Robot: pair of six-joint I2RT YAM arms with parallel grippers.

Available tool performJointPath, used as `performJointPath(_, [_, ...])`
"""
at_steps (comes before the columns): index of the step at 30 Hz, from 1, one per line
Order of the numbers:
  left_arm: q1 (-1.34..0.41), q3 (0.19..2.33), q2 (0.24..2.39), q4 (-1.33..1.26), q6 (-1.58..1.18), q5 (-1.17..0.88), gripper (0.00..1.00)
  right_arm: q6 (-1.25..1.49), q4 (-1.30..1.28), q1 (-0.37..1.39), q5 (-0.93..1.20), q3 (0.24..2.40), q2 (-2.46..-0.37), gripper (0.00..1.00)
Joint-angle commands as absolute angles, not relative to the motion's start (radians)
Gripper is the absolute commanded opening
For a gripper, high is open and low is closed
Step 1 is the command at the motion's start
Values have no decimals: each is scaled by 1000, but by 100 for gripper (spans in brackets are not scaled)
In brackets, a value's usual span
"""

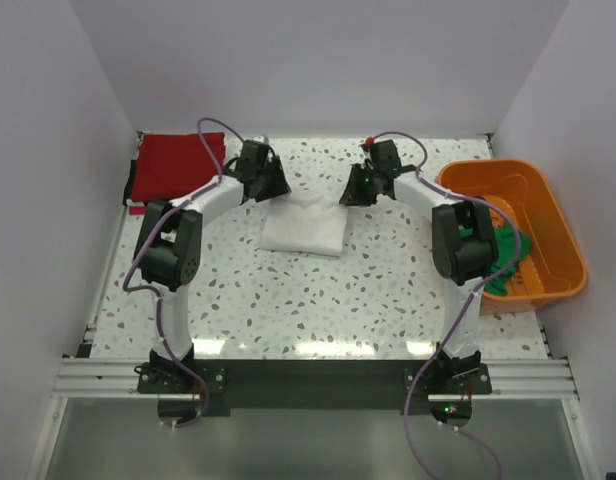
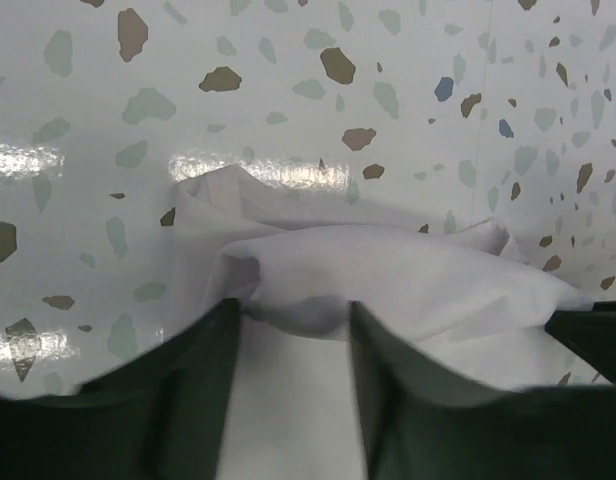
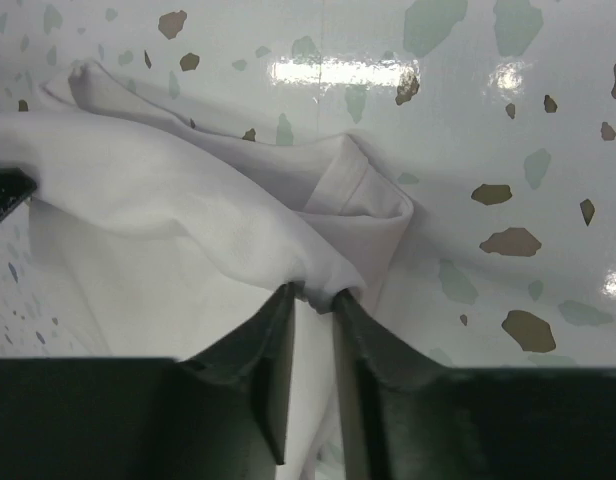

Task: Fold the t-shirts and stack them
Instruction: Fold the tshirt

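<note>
A white t-shirt lies partly folded at the middle back of the table. My left gripper is at its far left corner. In the left wrist view its jaws stand wide apart, with the white cloth lying between them. My right gripper is at the far right corner. In the right wrist view it is opening and letting go of a fold of the white cloth at its tips. A red t-shirt lies folded at the back left. A bright green t-shirt hangs in the orange tub.
The orange plastic tub stands at the right edge of the table. A thin dark strip shows at the red shirt's left edge. White walls close in the back and both sides. The speckled tabletop stretches in front of the white shirt.
</note>
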State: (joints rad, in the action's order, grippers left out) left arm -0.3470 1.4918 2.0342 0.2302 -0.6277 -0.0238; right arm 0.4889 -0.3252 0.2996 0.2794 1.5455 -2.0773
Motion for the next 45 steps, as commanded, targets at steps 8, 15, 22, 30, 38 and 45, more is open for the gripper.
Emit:
performJointPath(8, [-333, 1537, 1979, 245, -583, -20, 100, 451, -306, 293, 296, 1583, -1999, 99])
performJointPath(15, [-333, 1347, 1835, 194, -569, -57, 100, 449, -207, 304, 383, 1416, -1861, 99])
performJointPath(22, [-339, 1327, 1815, 91, -565, -267, 100, 477, -172, 341, 448, 1423, -1913, 99])
performJointPath(30, [-334, 1587, 2078, 150, -560, -288, 100, 525, -140, 342, 474, 1541, -2060, 99])
performJointPath(38, [-308, 1741, 2256, 212, -577, -227, 100, 491, -192, 341, 416, 1612, -2154, 99])
performJointPath(45, [-302, 1687, 2223, 206, -560, -238, 100, 450, -233, 342, 393, 1634, -2152, 99])
